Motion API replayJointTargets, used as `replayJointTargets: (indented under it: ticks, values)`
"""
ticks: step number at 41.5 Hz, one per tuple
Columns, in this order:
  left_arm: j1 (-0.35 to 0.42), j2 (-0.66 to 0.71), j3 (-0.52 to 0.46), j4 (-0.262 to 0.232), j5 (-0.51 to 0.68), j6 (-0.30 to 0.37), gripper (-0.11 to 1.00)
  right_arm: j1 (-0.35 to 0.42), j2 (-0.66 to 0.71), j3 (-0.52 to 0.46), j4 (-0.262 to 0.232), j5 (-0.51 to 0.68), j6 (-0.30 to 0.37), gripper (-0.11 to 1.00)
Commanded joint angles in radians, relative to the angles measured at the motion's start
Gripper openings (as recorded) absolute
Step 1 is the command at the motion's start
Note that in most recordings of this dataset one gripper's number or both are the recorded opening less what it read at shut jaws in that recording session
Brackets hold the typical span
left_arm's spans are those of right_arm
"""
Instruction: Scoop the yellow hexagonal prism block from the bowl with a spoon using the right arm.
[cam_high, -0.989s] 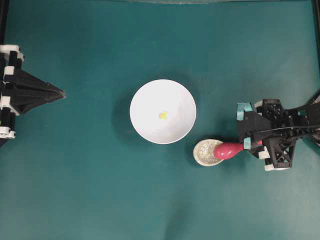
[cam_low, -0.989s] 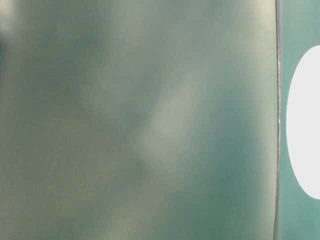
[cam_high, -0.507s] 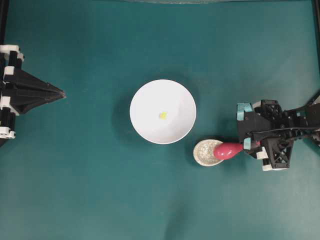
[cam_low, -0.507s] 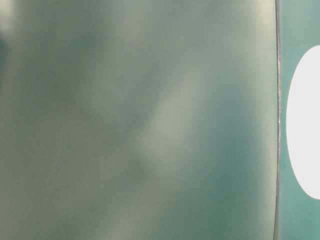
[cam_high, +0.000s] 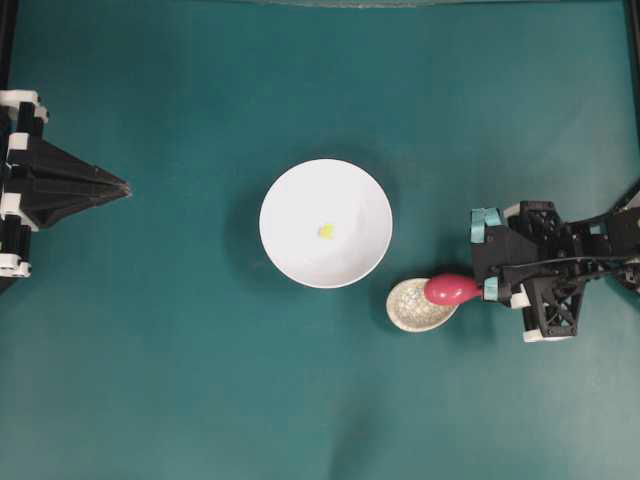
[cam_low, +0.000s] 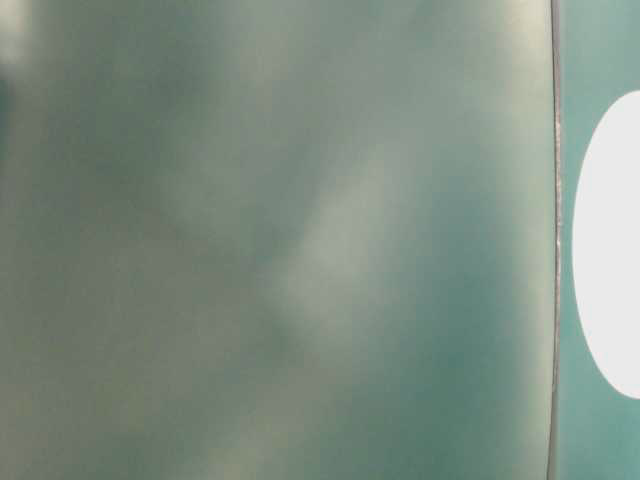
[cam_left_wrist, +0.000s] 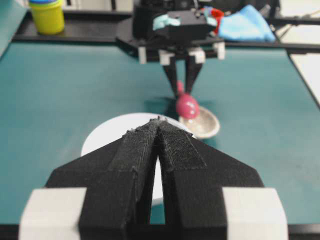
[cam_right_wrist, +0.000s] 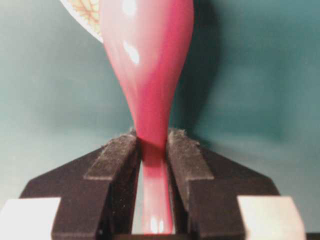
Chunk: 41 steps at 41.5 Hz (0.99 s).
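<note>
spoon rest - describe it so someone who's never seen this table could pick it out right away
Start at the big white bowl in the middle of the green table. Just off its lower right rim in the overhead view lies the spoon rest, a small oval dish. It is speckled beige, unlike the plain white bowl, and the scoop of the glossy pink-red spoon overlaps its right side.

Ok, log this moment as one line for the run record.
phase: grasp | right end effector: shut on spoon handle | spoon scoop: over spoon rest | yellow block: in bowl | left end effector: shut, idle
</note>
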Motion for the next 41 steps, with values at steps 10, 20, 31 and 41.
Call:
replayJointTargets:
  ticks: [10, 20, 31, 41]
  values:
    - [0.0, 0.009, -0.023, 0.002, -0.005, 0.0, 0.0, 0.0, -0.078, -0.066, 0.003, 0.132, 0.0, 0.23]
    - [0.0, 0.009, -0.023, 0.002, -0.005, 0.0, 0.0, 0.0, -0.112, -0.106, 0.003, 0.178, 0.003, 0.23]
    - [0.0, 0.008, -0.021, 0.002, -0.002, -0.002, 0.0, 0.0, -0.112, -0.118, 0.037, 0.143, 0.012, 0.23]
    - [0.0, 0.008, -0.023, 0.002, -0.003, -0.002, 0.0, 0.0, -0.11, -0.12, 0.034, 0.153, 0.014, 0.23]
